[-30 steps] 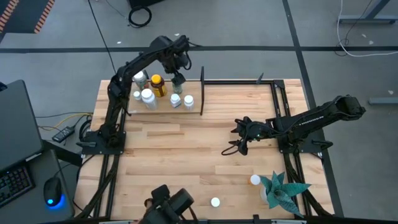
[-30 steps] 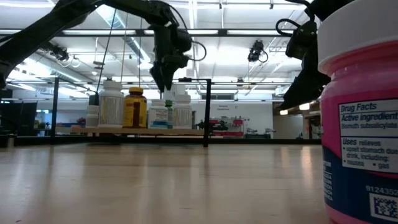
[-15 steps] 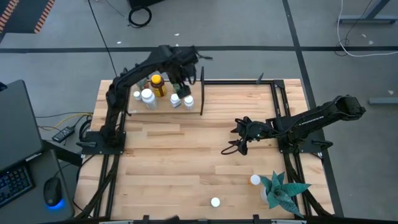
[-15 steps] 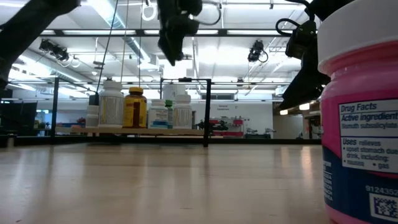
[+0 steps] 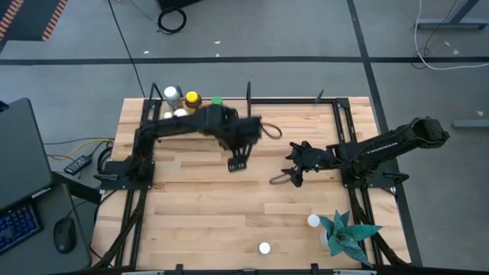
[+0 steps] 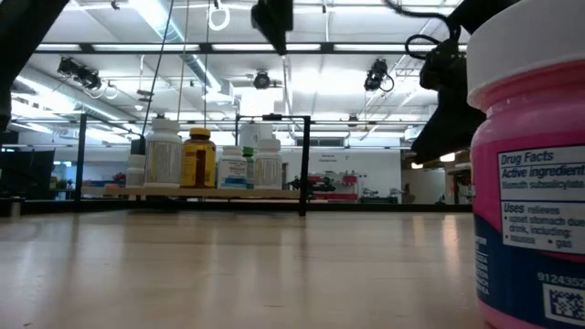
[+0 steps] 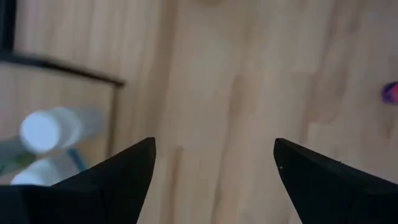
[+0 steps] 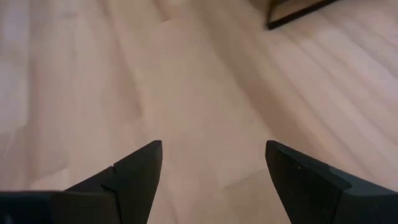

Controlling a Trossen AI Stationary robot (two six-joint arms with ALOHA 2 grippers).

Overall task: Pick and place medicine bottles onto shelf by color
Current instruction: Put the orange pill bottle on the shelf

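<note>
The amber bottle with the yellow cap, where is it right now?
In the high view the amber bottle stands on the shelf at the table's far left, between a white-capped bottle and a green-capped bottle.

The table [image 5: 206,206] lies bare across its middle and toward seven o'clock. At eleven o'clock the bottles [image 6: 199,157] crowd the shelf [image 6: 210,193] against its black divider [image 5: 248,114]. At five o'clock a teal plant [image 5: 348,235] and two white-capped bottles [image 5: 264,248] stand in the way.
</note>
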